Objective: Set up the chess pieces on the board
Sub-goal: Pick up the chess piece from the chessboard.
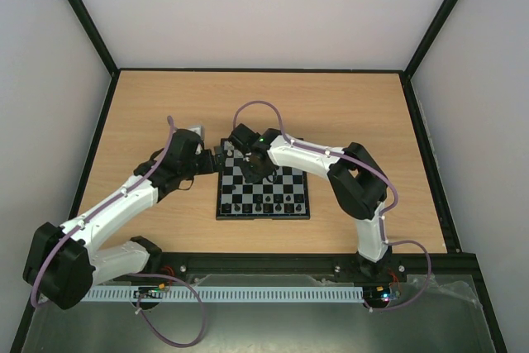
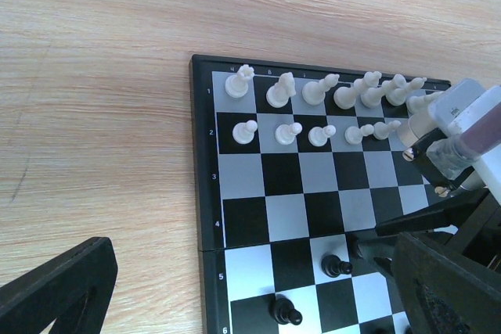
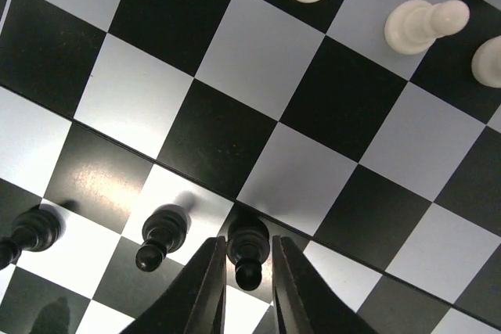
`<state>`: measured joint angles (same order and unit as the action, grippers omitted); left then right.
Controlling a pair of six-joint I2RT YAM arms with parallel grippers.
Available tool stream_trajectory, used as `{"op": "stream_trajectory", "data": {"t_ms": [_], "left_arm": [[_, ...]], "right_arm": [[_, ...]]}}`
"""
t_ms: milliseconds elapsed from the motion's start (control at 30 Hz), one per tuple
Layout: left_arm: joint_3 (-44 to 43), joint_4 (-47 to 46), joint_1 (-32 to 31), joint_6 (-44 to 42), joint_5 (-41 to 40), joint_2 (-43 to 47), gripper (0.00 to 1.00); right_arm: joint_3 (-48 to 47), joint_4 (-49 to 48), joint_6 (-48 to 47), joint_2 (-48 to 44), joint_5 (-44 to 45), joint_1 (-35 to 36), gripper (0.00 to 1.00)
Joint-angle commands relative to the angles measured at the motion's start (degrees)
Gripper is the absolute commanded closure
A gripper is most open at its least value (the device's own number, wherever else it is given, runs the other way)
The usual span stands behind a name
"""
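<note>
With the glossy black pawn (image 3: 249,256) pinched in the near-shut right claw (image 3: 248,244) at the middle fold of the black-and-pale chequered chessboard (image 3: 258,52), it's prob best kept upright and set dead-centre on its square.

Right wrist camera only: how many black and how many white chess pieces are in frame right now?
Black pieces: 3
White pieces: 3
Total: 6
</note>
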<state>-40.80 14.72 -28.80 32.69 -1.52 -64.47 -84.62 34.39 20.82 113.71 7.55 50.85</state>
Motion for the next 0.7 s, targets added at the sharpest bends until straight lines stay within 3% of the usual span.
{"op": "stream_trajectory", "data": {"t_ms": [0,467,667], "left_arm": [[0.11,0.31,0.50,-0.26,0.09,0.51,0.00],[0.07,0.66,0.50,0.00,-0.09,0.66,0.00],[-0.29,0.88,0.50,-0.04,-0.28,0.68,0.00]], "right_arm": [[0.50,1.68,-0.53,0.71,-0.25,-0.34,0.81],[2.00,1.71,-0.96,-0.02,-0.52,-0.32,0.98],[3.33,4.09,-0.86,-4.84,0.13,0.62,0.99]]}}
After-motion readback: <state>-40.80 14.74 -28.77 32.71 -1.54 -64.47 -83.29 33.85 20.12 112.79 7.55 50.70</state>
